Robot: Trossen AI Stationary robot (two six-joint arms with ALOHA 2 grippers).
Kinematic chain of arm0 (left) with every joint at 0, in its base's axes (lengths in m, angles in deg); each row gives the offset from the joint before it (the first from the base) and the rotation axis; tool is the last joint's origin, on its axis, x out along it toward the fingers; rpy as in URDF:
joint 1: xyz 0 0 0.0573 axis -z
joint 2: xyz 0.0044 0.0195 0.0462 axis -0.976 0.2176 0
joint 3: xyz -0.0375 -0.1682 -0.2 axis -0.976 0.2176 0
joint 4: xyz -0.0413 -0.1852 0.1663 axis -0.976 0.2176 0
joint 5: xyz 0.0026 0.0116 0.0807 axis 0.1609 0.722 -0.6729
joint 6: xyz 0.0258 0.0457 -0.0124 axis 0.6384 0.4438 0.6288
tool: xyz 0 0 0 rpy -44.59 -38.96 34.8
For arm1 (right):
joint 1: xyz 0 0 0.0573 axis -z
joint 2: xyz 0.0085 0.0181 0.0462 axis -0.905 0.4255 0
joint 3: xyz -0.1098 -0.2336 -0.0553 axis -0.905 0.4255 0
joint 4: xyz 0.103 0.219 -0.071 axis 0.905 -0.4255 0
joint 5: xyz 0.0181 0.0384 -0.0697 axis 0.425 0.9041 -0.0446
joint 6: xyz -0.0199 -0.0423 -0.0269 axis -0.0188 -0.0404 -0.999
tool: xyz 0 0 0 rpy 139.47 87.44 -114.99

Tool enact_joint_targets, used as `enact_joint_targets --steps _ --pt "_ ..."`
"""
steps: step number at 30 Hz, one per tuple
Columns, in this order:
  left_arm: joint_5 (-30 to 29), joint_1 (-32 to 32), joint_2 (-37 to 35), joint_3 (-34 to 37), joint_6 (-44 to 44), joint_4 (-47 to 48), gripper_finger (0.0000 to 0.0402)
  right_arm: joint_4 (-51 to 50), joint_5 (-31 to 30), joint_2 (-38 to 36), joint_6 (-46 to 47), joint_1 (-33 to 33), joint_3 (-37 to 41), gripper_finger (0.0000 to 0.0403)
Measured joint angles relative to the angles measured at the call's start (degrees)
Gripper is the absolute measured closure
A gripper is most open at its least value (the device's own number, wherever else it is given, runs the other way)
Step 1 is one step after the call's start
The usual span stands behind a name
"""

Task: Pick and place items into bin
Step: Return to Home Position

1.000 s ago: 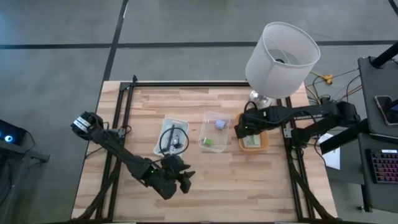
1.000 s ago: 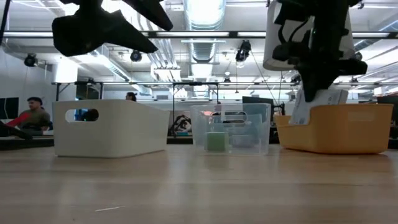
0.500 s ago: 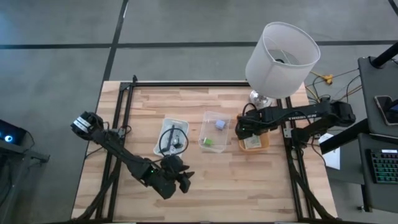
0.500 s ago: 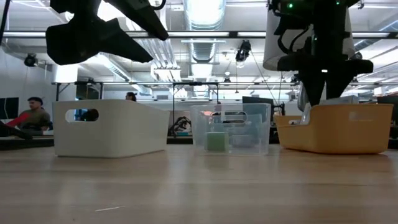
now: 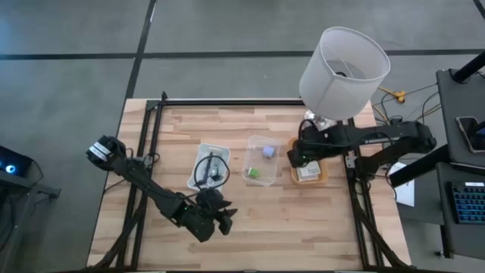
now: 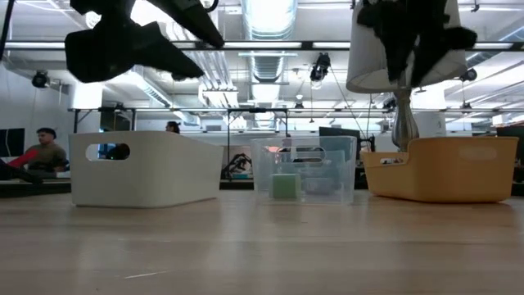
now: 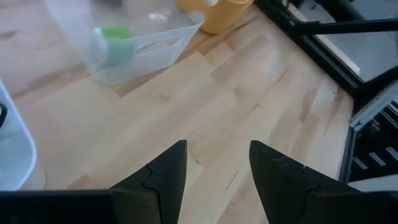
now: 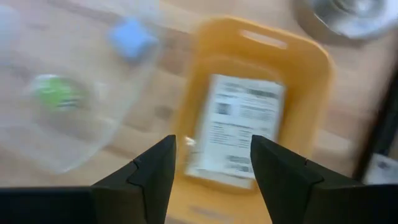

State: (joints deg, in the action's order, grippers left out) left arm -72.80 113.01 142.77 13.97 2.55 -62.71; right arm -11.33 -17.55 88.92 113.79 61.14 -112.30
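Right gripper [image 8: 211, 148] has lifted clear of the yellow bin [image 8: 314, 59]; white packet [image 8: 244, 127] lies inside. Fingers apart, empty. Left gripper [image 7: 217, 155] fingers apart over the tabletop [image 7: 249, 99].

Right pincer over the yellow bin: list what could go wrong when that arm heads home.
1. The right arm lies close beside the lamp base and under the lamp shade. A swing outward might clip the base and tip the lamp.
2. The open right pincer hangs above the yellow bin, next to the transparent bin. If it dips on the way back, it could catch a rim and drag a bin.
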Motion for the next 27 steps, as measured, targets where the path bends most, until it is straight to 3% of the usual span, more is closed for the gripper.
enact_joint_targets --steps 4,8,15,18,23,27 --pt "-0.35 -0.46 -2.64 -0.02 7.43 -3.76 0.0242 3.34 -2.67 0.07 -3.31 -7.34 -5.55 0.0214" --pt "1.24 -2.66 -5.98 -0.02 20.16 -10.69 0.0242 7.58 -4.77 0.11 -6.52 -15.24 -9.25 0.0214" --pt "17.81 -11.38 -11.57 0.02 39.02 -23.86 0.0242 10.95 -10.37 -1.12 -6.54 -23.30 -9.30 0.0222" --pt "25.75 -15.62 -13.44 0.07 43.84 -28.80 0.0242 15.88 -11.92 -1.85 -10.00 -23.61 -7.93 0.0225" --pt "37.65 -22.25 -15.13 0.30 44.01 -37.21 0.0242 33.45 -8.40 -3.67 -27.71 -19.76 -4.25 0.0228" --pt "39.27 -26.07 -16.18 0.41 44.00 -39.63 0.0242 40.84 -1.72 -6.11 -37.47 -12.23 -1.48 0.0228"
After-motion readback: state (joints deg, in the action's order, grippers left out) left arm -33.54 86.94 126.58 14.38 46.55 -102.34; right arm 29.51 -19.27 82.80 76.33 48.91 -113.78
